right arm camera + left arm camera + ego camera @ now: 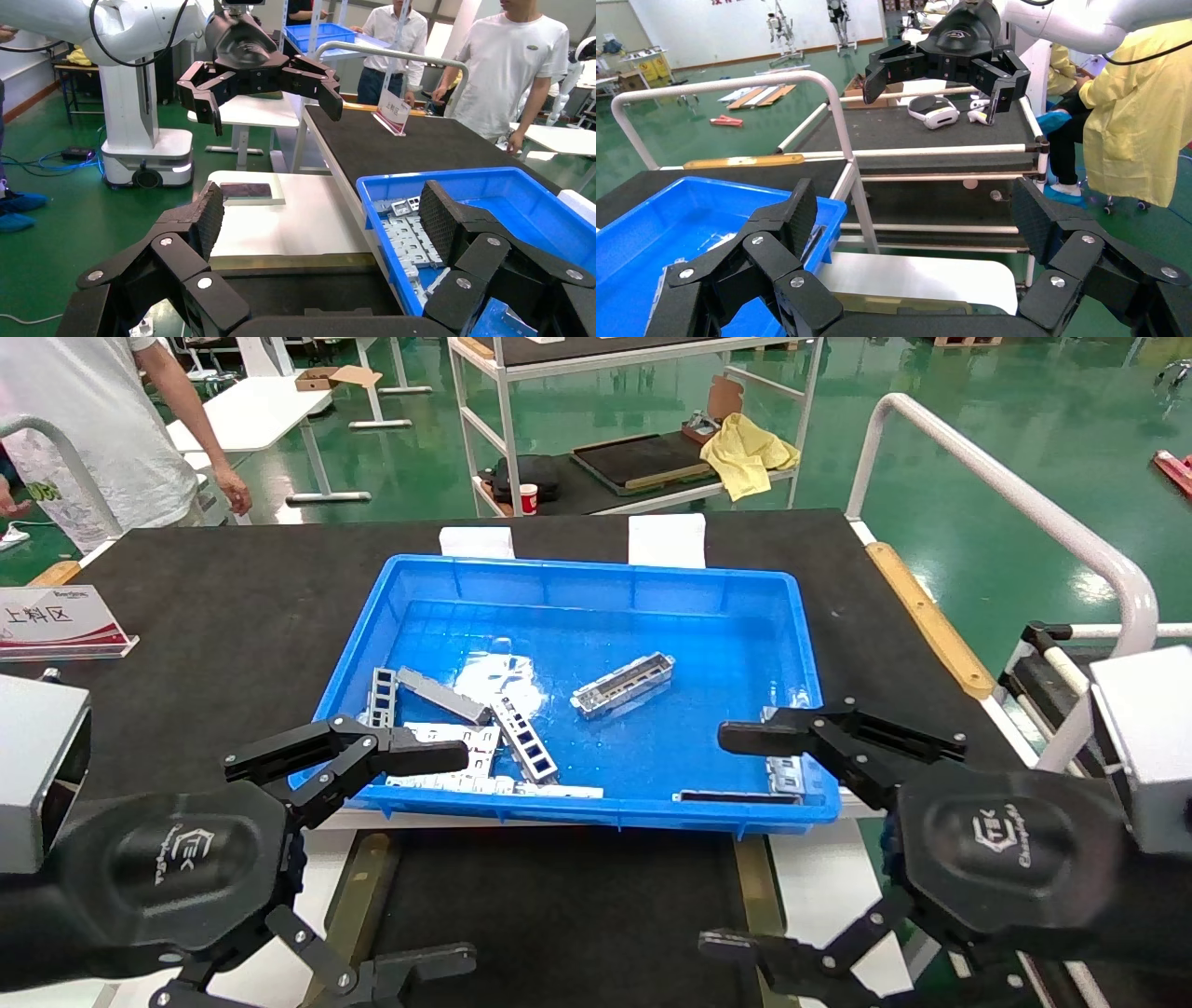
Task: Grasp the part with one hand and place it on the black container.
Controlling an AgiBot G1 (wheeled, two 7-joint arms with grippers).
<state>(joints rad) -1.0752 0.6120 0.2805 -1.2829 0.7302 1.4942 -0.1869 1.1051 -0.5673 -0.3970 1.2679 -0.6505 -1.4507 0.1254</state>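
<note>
Several silvery metal parts lie in the blue bin (596,575). One channel bar (622,685) lies alone mid-bin, and a ladder-windowed bar (524,740) lies by the front left among whitish plates (447,738). The black container (559,915) sits in front of the bin, between olive-brass strips (358,896). My left gripper (438,859) is open and empty above the container's left side. My right gripper (736,840) is open and empty above its right side. The container also shows in the right wrist view (295,291), and both wrist views show the jaws spread wide.
A sign stand (56,621) is at the table's left edge. A white rail (1015,495) and a side cart stand to the right. A person (93,430) stands at the far left. Shelving (643,458) stands behind the table.
</note>
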